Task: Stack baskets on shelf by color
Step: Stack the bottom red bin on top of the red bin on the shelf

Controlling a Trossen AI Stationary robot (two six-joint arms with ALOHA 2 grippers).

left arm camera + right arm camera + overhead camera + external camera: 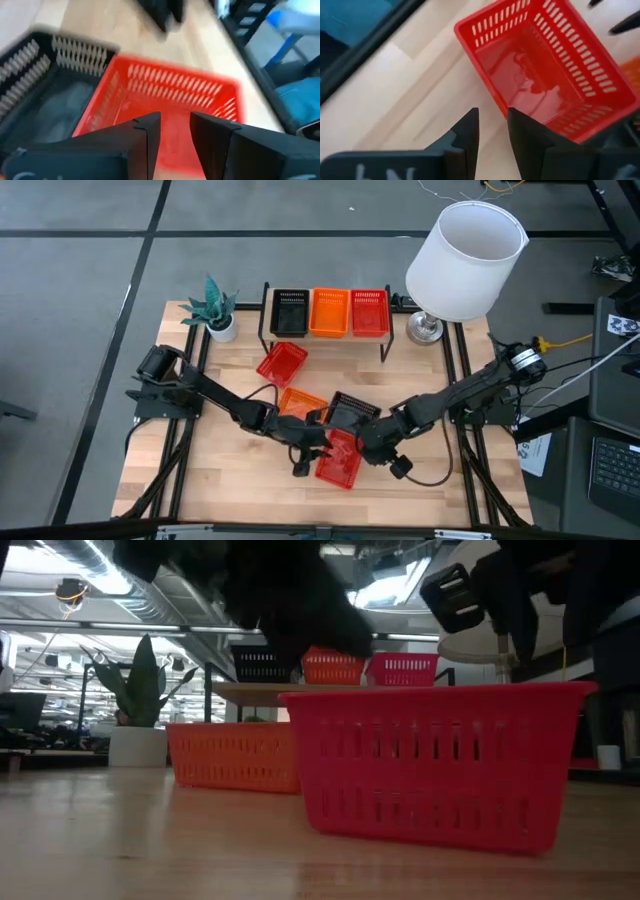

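So far one black, one orange, one red of the baskets (329,312) sit on the shelf (395,334), upper centre | red basket (339,459) lower centre between left gripper (312,442) and right gripper (372,448), fingers apart, empty | others loose mid-table, stacking barely begun

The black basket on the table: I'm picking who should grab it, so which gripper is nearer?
Right, narrowly. The right gripper is just beside the black basket; the left gripper sits slightly farther off, over the red basket.
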